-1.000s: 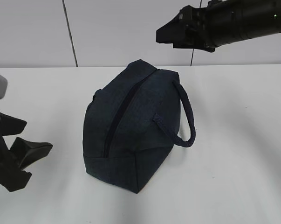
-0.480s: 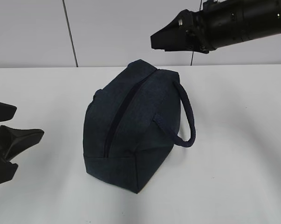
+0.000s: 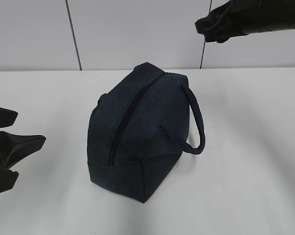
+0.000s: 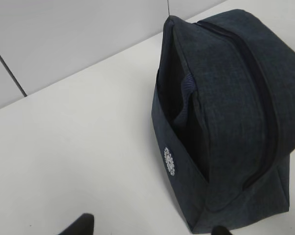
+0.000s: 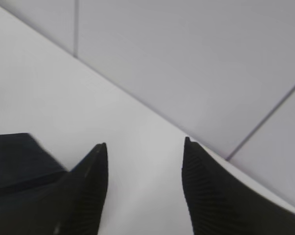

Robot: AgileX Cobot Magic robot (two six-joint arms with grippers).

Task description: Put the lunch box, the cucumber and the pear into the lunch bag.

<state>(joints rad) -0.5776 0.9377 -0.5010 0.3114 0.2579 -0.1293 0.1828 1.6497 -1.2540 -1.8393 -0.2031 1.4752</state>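
Lunch bag: large dark navy fabric lunch bag (image 3: 137,132), boxy in shape, sitting on the white worktop (image 3: 245,147) near the middle of the exterior view.
Zipper: dark zipper line (image 3: 125,125) running along the top of the bag from its far end down toward its near end; it looks closed along the length that shows.
Handle: navy loop handle (image 3: 196,120) arching out from the bag's right side, its lower end curving down close to the worktop.
Bag detail: small white round emblem (image 4: 170,161) on the bag's side panel in the left wrist view, beside a deep fold in the fabric.
Other task items: lunch box, cucumber and pear cannot be seen in any view.
Left claw: black left claw (image 3: 8,132) low at the left edge of the exterior view, well apart from the bag, its two fingers spread with nothing between them; released.
Left wrist view: only the two dark fingertips (image 4: 81,225) show at the bottom edge, with bare worktop between them and the bag ahead to the right.
Right claw: black right claw (image 5: 145,147) raised high at the upper right, above and behind the bag, touching nothing; its ribbed fingers stand apart with only worktop and wall between them; released.
Backdrop: pale grey panelled wall (image 3: 137,34) with thin dark seams behind the worktop.
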